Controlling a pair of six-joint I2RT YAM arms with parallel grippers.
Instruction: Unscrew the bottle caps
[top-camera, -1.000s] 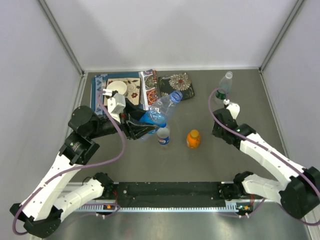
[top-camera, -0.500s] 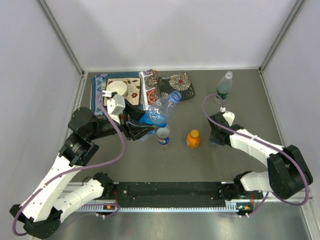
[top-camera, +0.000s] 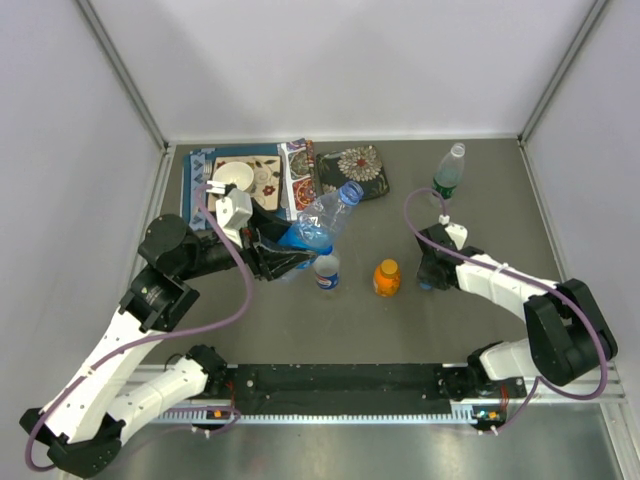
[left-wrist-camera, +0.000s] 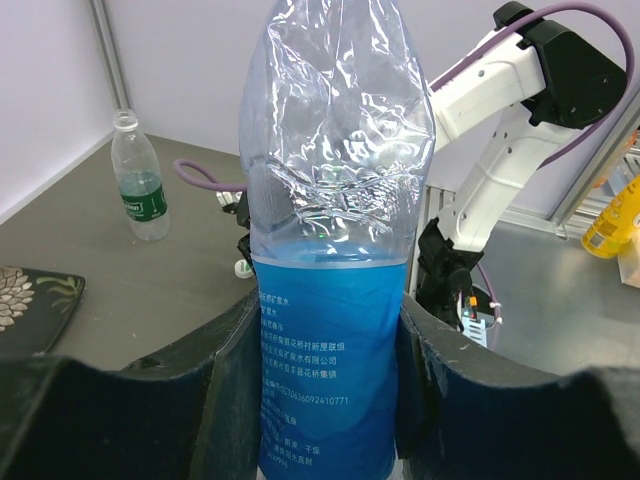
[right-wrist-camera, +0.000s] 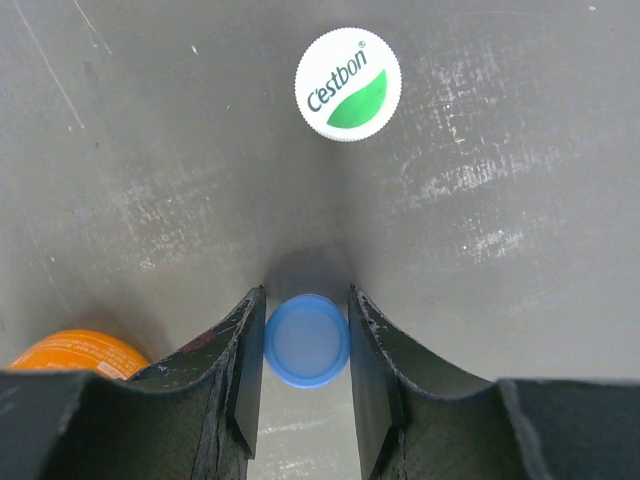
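Observation:
My left gripper (top-camera: 290, 250) (left-wrist-camera: 325, 380) is shut on the blue-tinted bottle (top-camera: 318, 222) (left-wrist-camera: 335, 300), gripping its blue label and holding it tilted off the table. Its neck is cut off in the left wrist view. My right gripper (top-camera: 426, 277) (right-wrist-camera: 307, 340) is low over the table, shut on a blue cap (right-wrist-camera: 307, 340). A white cap with green print (right-wrist-camera: 347, 83) lies just ahead of it. The green-label bottle (top-camera: 450, 172) (left-wrist-camera: 138, 180) stands at the back right with an open neck. The orange bottle (top-camera: 387, 277) (right-wrist-camera: 75, 352) and the blue-red label bottle (top-camera: 326, 270) stand in the middle.
Patterned mats (top-camera: 262, 172) with a white bowl (top-camera: 236, 176) lie at the back left, next to a dark floral pouch (top-camera: 350, 165). Grey walls close in the table on three sides. The arms' base rail (top-camera: 340, 385) runs along the near edge.
The right arm has folded down, bringing its gripper low over the table beside the orange bottle. The left gripper and its bottle have stayed put.

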